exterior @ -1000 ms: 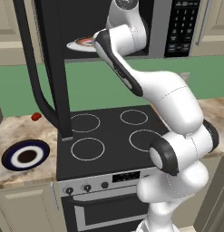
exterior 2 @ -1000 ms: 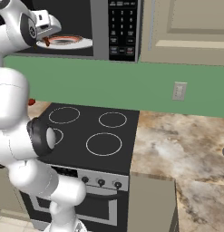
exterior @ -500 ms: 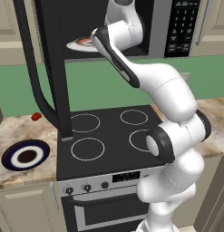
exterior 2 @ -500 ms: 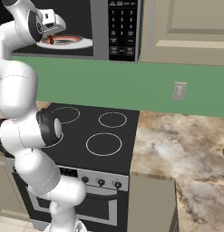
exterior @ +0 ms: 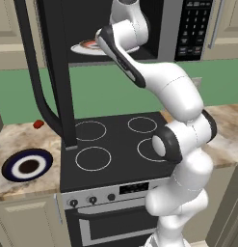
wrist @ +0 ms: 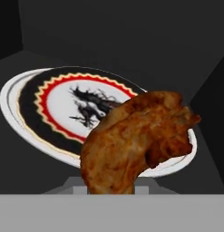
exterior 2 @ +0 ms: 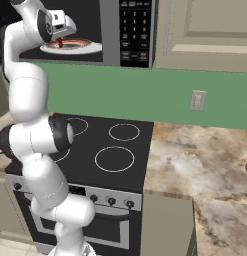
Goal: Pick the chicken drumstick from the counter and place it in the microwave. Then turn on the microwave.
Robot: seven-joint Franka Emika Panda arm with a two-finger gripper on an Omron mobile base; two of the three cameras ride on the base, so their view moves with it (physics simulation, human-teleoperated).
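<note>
The chicken drumstick [wrist: 138, 140], reddish-brown and lumpy, hangs close in front of the hand camera, hiding the finger tips. My gripper [exterior 2: 61, 41] is shut on it inside the open microwave [exterior: 192, 29]. Just below and behind the meat lies a plate with a red and black pattern, on the microwave's white turntable. From the right base view a bit of the drumstick [exterior 2: 62, 45] shows over that plate [exterior 2: 87, 49]. The marbled counter [exterior: 17, 140] runs along both sides of the stove.
The microwave's black door [exterior: 53, 72] hangs open to the left, over the stove [exterior: 111, 144]. A blue-rimmed plate [exterior: 28, 165] and a small red object [exterior: 38, 124] lie on the left counter. More counter [exterior 2: 195, 165] stretches to the right.
The arm's elbow has swung a little and the hand has edged slightly deeper into the microwave, still gripping the drumstick over the patterned plate.
</note>
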